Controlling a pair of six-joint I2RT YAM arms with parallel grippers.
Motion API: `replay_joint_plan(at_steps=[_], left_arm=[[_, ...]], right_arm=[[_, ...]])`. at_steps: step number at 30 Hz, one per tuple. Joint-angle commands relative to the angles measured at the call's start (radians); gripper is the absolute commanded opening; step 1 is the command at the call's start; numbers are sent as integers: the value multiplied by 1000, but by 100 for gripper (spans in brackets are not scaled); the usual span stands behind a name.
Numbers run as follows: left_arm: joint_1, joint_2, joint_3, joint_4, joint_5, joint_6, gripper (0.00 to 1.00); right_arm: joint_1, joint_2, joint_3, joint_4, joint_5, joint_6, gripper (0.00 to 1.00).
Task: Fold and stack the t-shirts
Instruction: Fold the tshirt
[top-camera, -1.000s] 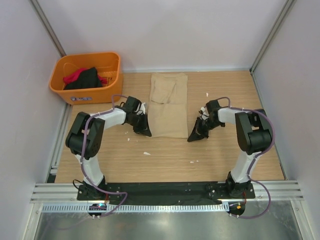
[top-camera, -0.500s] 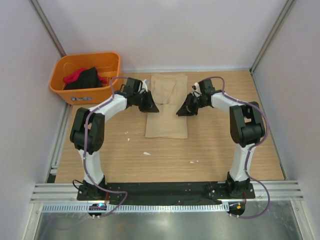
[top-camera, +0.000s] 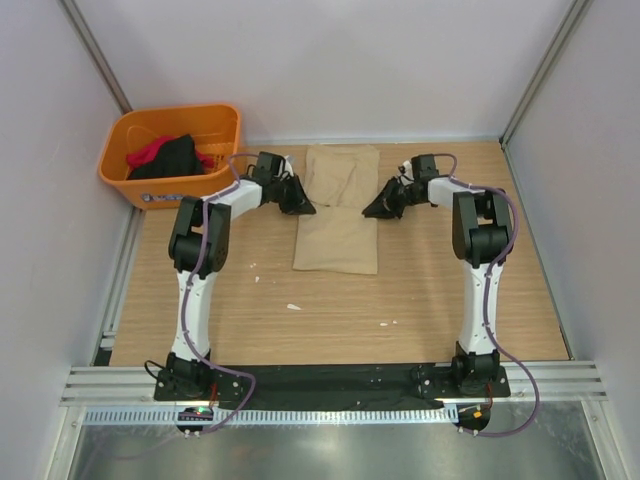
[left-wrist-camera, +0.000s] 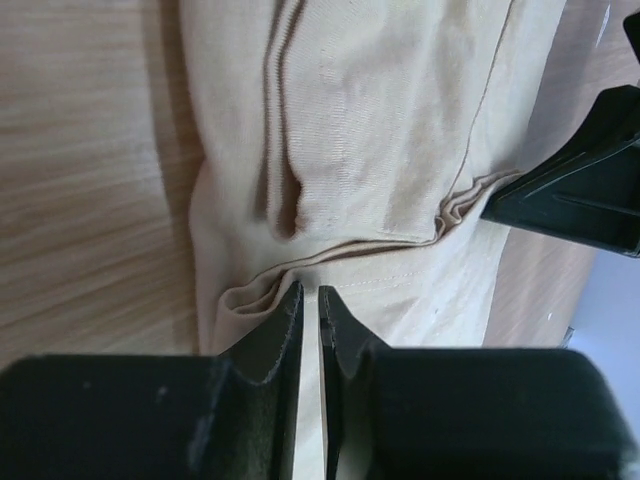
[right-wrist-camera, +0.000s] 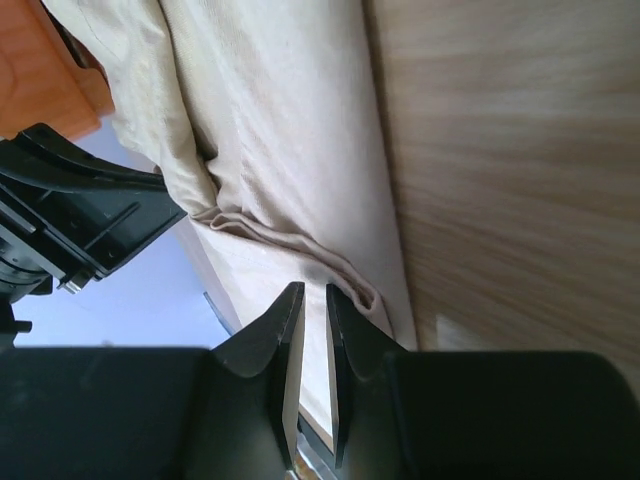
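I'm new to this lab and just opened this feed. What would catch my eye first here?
A beige t-shirt lies flat toward the far side of the table. Both arms are stretched out, with the left fingers and right fingers touching its opposite side edges at a crosswise crease. In the far left corner sits a bright orange basket holding dark and red clothes.

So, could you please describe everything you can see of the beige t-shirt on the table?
The beige t-shirt is a soft fine knit lying flat on the wooden table, folded into a long narrow rectangle. A bunched crease runs across its middle. The left tool and right tool touch that crease at opposite side edges, jaws almost closed.
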Motion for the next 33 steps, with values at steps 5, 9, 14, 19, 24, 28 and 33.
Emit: replay_joint_plan(at_steps=[5,9,14,19,24,28,33], left_arm=[[26,29,54,-72,-96,115,12],[26,-14,64,-123,-96,138,16],[24,-188,64,-192,-84,147,29],[23,-383,-81,-248,-115,114,38],[-9,-633,-381,-206,-130,40,40],[-36,-833,-680,-56,-158,-107,42],[-37,-910,-939,211,-149,-335,51]], right_arm=[[-63,47,28,-130,76,-148,21],[-74,7,72,-174,79,-163,23],[-75,-98,161,-346,152,-227,39],[-72,-261,41,-402,212,-256,54],[-41,-547,-301,-312,272,-186,66],[6,-791,-622,-73,302,22,73],[119,-918,-912,182,367,223,76]])
